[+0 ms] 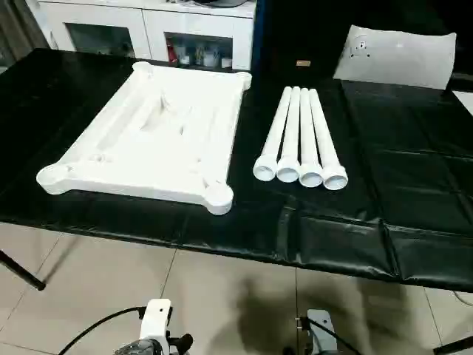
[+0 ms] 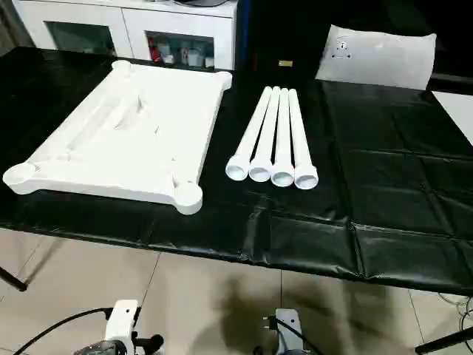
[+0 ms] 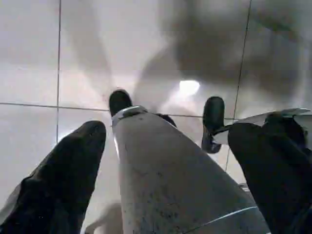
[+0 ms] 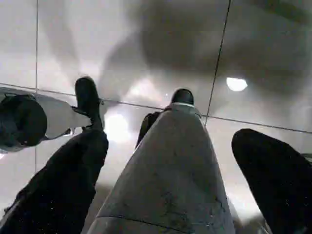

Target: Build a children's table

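Tabletop [image 1: 151, 140] of white plastic lies ribbed underside up on the black-covered work table [image 1: 399, 214], its long axis running away from the robot, a round socket at each corner. Just right of the tabletop, apart from it, four white tapered legs [image 1: 299, 140] lie side by side, parallel, open wide ends nearest. Over the tiled floor [image 3: 29, 58], left gripper [image 3: 168, 146] and right gripper [image 4: 168, 146] both gape wide, empty.

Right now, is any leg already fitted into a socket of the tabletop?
No, all four legs lie side by side on the black cover, apart from the tabletop.
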Tool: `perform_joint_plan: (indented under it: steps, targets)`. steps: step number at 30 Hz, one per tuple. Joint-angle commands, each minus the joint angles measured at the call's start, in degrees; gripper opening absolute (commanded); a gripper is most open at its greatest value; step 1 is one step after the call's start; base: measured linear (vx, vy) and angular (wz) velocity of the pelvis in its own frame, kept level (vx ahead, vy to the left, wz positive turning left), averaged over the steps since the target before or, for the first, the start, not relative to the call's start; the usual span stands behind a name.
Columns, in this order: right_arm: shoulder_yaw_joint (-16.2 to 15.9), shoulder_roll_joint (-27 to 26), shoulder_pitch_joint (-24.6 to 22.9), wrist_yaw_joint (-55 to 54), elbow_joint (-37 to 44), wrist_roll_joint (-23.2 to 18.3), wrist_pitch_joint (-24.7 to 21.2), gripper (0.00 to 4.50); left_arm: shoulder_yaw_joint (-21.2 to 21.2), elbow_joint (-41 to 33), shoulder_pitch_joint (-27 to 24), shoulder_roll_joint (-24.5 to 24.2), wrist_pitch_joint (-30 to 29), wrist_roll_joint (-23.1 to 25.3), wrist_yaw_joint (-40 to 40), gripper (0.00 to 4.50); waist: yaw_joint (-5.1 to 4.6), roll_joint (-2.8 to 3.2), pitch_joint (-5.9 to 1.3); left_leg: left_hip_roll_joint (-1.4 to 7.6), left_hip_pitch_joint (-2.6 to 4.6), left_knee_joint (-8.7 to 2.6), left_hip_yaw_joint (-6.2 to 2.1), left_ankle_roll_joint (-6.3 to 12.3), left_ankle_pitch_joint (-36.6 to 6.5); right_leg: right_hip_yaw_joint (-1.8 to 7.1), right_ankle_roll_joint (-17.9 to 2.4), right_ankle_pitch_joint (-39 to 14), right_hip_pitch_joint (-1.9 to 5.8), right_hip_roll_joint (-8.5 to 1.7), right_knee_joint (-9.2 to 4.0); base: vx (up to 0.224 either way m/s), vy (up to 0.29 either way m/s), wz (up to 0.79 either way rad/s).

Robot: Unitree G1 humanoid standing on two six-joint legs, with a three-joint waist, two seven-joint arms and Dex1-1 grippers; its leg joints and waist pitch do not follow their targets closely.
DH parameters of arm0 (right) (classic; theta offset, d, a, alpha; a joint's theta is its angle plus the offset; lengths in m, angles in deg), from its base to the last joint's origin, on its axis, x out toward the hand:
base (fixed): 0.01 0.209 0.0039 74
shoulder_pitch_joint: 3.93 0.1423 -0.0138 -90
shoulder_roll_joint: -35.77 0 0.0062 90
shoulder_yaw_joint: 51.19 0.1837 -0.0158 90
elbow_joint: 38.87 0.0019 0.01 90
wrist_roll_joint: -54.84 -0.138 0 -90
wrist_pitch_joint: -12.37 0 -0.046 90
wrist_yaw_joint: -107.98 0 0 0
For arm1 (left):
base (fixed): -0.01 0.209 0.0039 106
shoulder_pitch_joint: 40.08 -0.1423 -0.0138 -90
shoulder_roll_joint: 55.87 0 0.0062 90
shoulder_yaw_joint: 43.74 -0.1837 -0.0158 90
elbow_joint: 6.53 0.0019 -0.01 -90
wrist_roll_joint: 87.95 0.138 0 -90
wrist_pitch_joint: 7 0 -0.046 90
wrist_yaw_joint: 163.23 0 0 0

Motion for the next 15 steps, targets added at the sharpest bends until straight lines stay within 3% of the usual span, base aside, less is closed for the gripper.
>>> perform_joint_plan:
  steps: [1, 15]
  targets:
    - [0.0, 0.1, -1.9, -0.1, -2.0, 0.6, -1.9, 4.50, -0.1, 0.7, 0.0, 0.0, -0.3, -0.2, 0.1, 4.42, -0.22, 0.42, -1.25, 5.67, 0.15, -4.63, -1.86, 4.95, -8.3, 3.05, -16.2, 5.0, 1.02, -5.84, -4.02, 0.000, 0.000, 0.00]
    - [0.0, 0.1, -1.9, -0.1, -2.0, 0.6, -1.9, 4.50, -0.1, 0.7, 0.0, 0.0, -0.3, -0.2, 0.1, 4.42, -0.22, 0.41, -1.25, 5.66, 0.15, -4.62, -1.86, 4.88, -8.4, 3.07, -16.2, 4.8, 1.03, -5.87, -4.05, 0.000, 0.000, 0.00]
